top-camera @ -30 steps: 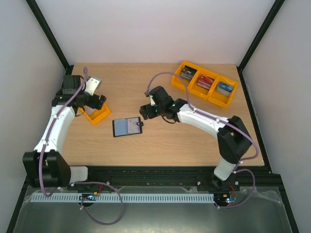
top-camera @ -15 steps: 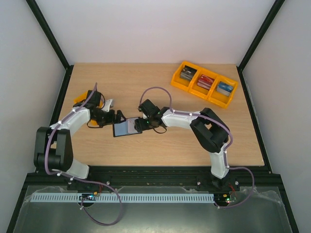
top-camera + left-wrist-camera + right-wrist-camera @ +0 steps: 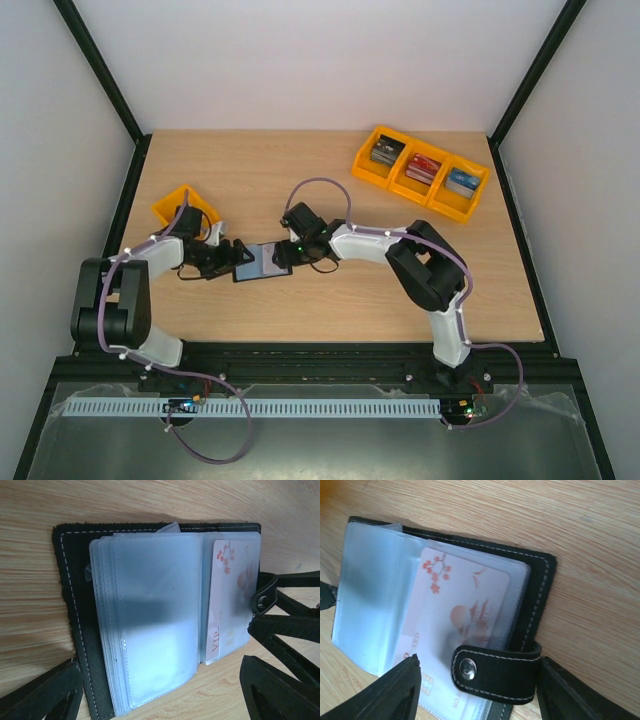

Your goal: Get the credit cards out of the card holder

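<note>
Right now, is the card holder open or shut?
Open. The card holder lies spread flat, clear pockets exposed, a credit card inside one.

The snap tab [image 3: 495, 672] is hiding part of the credit card [image 3: 460, 615]. My right fingers [image 3: 390, 695] and left fingers [image 3: 285, 690] are getting cut off at my wrist views' bottom edges.

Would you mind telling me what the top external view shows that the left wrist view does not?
Only the top external view shows the left arm and right arm meeting mid-table, the three-compartment yellow tray holding card stacks at the far right, and a small yellow tray at the left. Only the left wrist view shows the red blossoms and VIP lettering on the pale credit card, tucked in a clear pocket. Both show the card holder lying open on the wooden table.
</note>
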`<control>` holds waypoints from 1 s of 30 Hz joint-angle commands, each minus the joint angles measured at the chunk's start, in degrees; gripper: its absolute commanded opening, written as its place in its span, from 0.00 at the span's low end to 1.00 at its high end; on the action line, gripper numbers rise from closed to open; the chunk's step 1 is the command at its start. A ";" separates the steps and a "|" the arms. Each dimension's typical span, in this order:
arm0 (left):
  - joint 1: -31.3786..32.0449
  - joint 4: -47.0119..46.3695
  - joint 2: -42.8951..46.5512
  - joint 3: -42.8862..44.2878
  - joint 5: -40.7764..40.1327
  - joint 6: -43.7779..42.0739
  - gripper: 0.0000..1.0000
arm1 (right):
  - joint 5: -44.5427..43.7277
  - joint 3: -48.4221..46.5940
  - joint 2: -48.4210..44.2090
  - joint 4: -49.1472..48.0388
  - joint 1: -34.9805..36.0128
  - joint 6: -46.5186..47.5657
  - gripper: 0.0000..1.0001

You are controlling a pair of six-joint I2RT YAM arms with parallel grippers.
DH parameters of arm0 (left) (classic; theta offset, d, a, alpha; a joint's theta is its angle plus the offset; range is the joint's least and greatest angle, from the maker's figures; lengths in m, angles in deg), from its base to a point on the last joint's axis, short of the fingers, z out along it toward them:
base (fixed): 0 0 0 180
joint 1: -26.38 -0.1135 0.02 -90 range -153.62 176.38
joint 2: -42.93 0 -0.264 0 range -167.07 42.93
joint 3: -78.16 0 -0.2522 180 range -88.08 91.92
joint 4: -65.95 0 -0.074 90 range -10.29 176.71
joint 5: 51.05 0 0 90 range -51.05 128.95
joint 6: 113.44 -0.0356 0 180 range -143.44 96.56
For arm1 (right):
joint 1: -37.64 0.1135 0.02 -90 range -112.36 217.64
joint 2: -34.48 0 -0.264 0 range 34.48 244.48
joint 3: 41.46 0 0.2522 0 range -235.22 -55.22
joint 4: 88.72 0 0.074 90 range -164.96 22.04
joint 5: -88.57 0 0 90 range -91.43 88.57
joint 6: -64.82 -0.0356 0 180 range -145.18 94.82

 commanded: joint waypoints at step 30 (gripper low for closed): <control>2.07 13.23 1.93 15.32 11.34 -18.52 0.02 | 16.72 9.57 -14.73 -13.90 -7.74 7.06 0.69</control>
